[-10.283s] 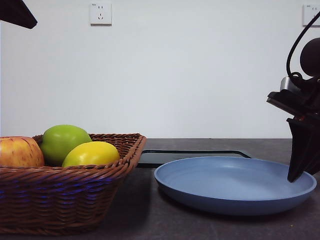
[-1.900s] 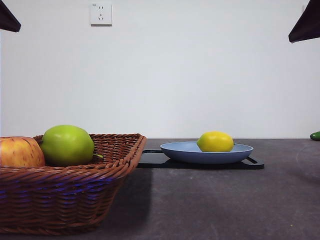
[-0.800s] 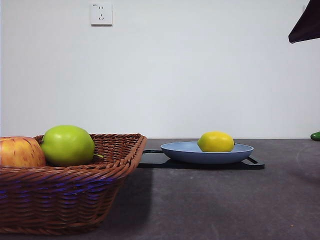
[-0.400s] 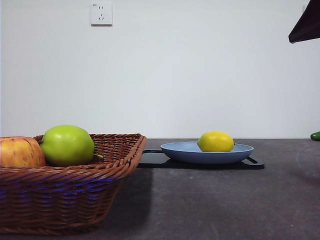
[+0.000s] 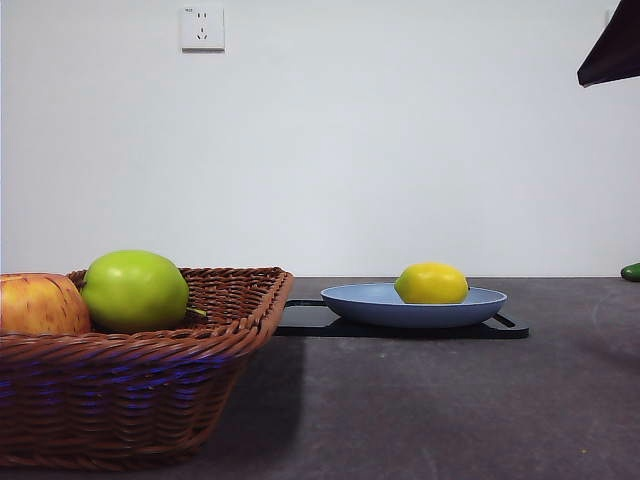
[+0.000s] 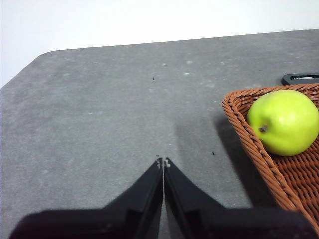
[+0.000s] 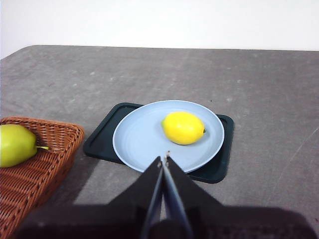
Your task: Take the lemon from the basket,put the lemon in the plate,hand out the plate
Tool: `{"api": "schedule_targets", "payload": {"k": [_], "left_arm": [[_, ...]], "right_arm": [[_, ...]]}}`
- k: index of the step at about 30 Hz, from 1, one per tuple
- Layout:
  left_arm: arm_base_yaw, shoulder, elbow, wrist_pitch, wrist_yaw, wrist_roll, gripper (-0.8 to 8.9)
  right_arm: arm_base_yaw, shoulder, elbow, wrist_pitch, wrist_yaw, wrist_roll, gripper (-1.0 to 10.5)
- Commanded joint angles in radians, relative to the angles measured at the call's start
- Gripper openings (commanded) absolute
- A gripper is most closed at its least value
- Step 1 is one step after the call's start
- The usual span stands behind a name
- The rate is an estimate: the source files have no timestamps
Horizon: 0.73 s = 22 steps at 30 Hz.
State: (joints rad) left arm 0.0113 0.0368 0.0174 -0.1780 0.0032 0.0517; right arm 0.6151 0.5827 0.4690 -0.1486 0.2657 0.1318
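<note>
Front: lemon (image 5: 431,283) sits in blue plate (image 5: 370,306) on black tray (image 5: 310,319), at 3 o'clock from wicker basket (image 5: 140,390).

Left wrist: left gripper (image 6: 163,163) fingers pressed together, empty, beside green apple (image 6: 283,122).

Right wrist: right gripper (image 7: 163,159) fingers together, empty, above counter (image 7: 269,94).

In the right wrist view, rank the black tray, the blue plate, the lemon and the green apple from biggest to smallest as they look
1. Black tray, widest, showing around the plate.
2. Blue plate, slightly narrower than the tray.
3. Green apple, bigger than the lemon even though the apple is cut off by the picture's edge.
4. Lemon.
</note>
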Motion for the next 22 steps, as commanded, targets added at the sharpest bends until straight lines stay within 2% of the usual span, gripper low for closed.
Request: {"api": "schedule_targets", "payload": {"k": [1, 7, 9, 12, 14, 18, 20, 22], "left_arm": [[0.003, -0.002, -0.012, 0.013, 0.001, -0.003, 0.08], [0.003, -0.002, -0.012, 0.013, 0.001, -0.003, 0.09], [0.003, -0.002, -0.012, 0.013, 0.001, -0.003, 0.08], [0.003, -0.002, -0.012, 0.013, 0.001, -0.003, 0.09], [0.003, -0.002, -0.012, 0.013, 0.001, -0.003, 0.09], [0.003, -0.002, -0.012, 0.013, 0.001, -0.003, 0.08], [0.003, -0.002, -0.012, 0.013, 0.001, -0.003, 0.08], [0.003, -0.002, -0.012, 0.013, 0.001, -0.003, 0.09]], "right_arm": [[0.006, 0.003, 0.013, 0.010, 0.003, 0.009, 0.0], [0.006, 0.003, 0.013, 0.010, 0.003, 0.003, 0.0], [0.000, -0.027, 0.013, 0.005, 0.009, -0.086, 0.0], [-0.054, -0.096, 0.003, -0.016, -0.007, -0.162, 0.0], [-0.121, -0.140, -0.017, -0.015, -0.062, -0.186, 0.0], [-0.330, -0.256, -0.094, -0.014, -0.294, -0.182, 0.0], [-0.405, -0.308, -0.139, -0.013, -0.353, -0.183, 0.0], [-0.461, -0.360, -0.190, -0.011, -0.373, -0.182, 0.0]]}}
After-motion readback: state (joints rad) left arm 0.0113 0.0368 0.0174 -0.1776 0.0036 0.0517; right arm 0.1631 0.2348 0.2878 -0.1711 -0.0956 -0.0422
